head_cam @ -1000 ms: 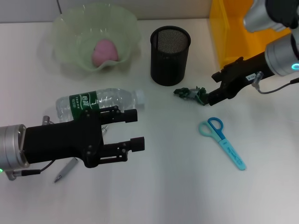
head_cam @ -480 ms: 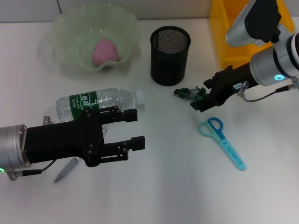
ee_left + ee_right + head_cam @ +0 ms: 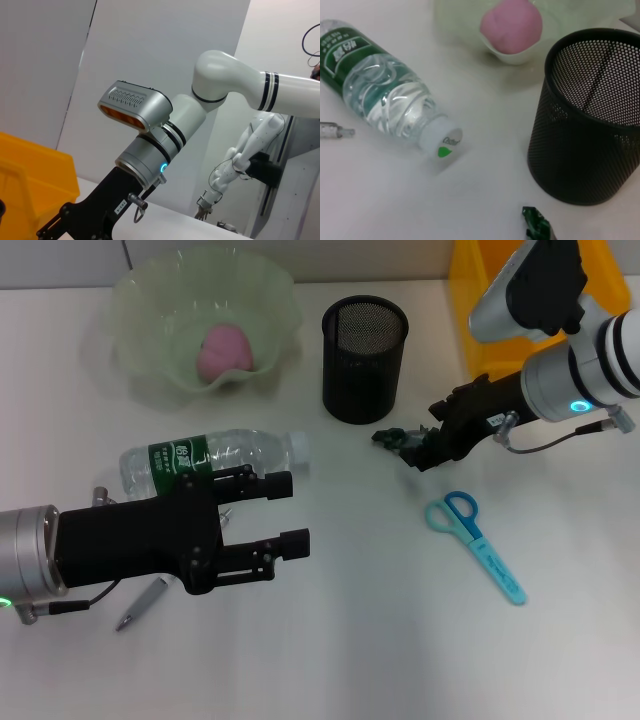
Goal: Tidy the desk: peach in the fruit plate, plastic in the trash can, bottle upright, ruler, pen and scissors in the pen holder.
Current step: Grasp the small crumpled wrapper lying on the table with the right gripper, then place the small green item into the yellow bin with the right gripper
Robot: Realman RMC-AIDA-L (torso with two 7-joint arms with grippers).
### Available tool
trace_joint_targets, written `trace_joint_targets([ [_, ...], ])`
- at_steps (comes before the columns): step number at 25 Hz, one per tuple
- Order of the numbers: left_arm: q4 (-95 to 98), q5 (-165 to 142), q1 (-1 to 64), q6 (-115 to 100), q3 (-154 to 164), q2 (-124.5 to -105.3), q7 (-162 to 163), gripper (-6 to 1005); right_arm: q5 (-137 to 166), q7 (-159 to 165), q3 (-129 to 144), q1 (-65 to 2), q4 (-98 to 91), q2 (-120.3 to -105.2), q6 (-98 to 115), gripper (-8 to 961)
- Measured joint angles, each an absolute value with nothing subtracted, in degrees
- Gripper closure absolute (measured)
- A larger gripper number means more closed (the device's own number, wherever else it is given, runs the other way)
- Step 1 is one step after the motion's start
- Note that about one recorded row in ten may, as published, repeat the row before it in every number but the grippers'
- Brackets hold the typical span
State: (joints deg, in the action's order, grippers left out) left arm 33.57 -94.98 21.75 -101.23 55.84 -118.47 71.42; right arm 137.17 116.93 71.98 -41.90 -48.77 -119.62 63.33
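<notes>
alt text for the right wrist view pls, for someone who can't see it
A clear water bottle with a green label lies on its side on the white desk, white cap toward a black mesh pen holder. Behind them a pink peach sits in a pale green fruit plate, and a scrap of green plastic lies near the holder.

Just right of the black mesh pen holder (image 3: pixel 365 358), the right gripper (image 3: pixel 418 448) sits on the crumpled green plastic (image 3: pixel 398 438). Blue scissors (image 3: pixel 477 543) lie farther right; the bottle (image 3: pixel 208 459) lies left.
</notes>
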Motion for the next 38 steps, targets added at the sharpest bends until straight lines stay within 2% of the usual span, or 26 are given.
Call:
trace_joint_targets([
  [7,33.5,-95.0,21.8,-101.0,55.8,-118.47,71.4,298,136.9,117.0,73.5,-42.2,-47.9,-119.62,61.2,141],
  [20,33.5,-94.9,22.1,-99.3,55.8,-118.39,71.5,298,136.5,116.7,73.9,-43.0,-45.8,-119.62,58.9,246],
  [31,33.6,-94.8,22.4,-99.1,55.8,-118.30,71.5,298,136.4,117.0,78.9,-43.3,-45.3,-119.65,56.6,563],
  [36,33.6,-94.8,22.4,-99.0,55.8,-118.24,71.5,298,135.6,116.8,78.9,-43.0,-46.1,-119.71,56.5,769],
  [38,33.6,-94.8,22.4,-99.0,55.8,-118.22,71.5,298,135.5,116.8,78.9,-42.8,-46.5,-119.71,56.5,795],
])
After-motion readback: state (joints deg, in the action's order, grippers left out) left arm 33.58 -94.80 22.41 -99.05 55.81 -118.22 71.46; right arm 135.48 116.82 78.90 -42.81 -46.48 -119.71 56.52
